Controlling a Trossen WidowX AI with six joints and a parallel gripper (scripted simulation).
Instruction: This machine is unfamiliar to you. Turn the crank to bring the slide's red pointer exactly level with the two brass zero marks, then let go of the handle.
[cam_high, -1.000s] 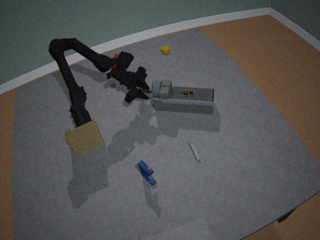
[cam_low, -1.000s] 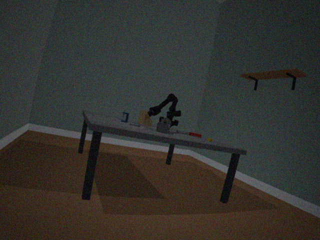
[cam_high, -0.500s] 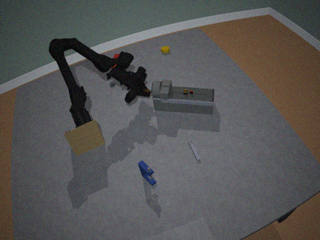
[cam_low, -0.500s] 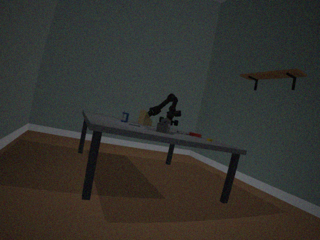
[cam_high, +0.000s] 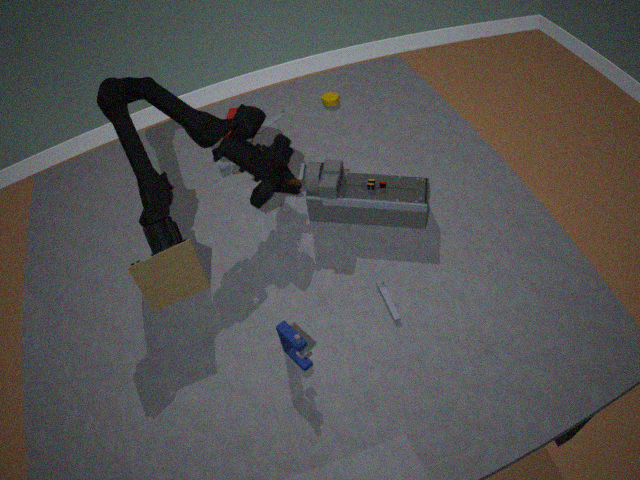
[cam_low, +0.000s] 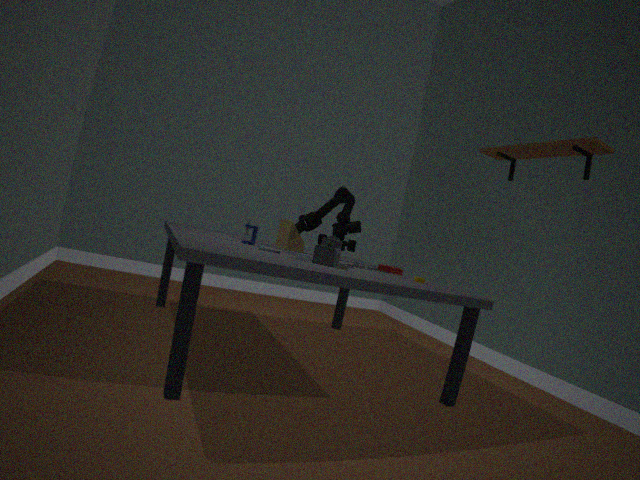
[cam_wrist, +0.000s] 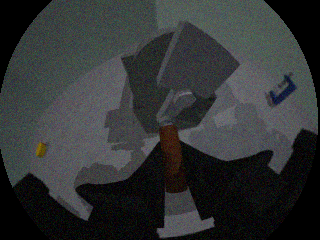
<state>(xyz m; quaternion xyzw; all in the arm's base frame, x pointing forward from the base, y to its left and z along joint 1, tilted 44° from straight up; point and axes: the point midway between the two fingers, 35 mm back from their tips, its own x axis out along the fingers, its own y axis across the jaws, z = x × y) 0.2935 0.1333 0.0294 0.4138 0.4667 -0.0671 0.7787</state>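
Observation:
The grey machine (cam_high: 367, 214) (cam_low: 326, 253) (cam_wrist: 142, 90) stands on the table, a long box with a rounded housing at its crank end. On its top, in the top view, the small red pointer (cam_high: 382, 184) sits a little to the right of the brass marks (cam_high: 371, 181), with a narrow gap between. The pointer and marks are hidden in the wrist view. The brown crank handle (cam_high: 294, 182) (cam_wrist: 171, 150) sticks out from the crank end. My gripper (cam_high: 292, 186) (cam_wrist: 168, 143) is shut on this handle, one finger on each side.
A blue clamp (cam_high: 289, 342) (cam_low: 253, 234) (cam_wrist: 285, 92) stands on the table. A pale bar (cam_high: 388, 303) lies in front of the machine. A yellow disc (cam_high: 330, 98) (cam_low: 419, 279) (cam_wrist: 41, 149) lies farther back. A red block (cam_low: 390, 269) is partly behind the arm in the top view.

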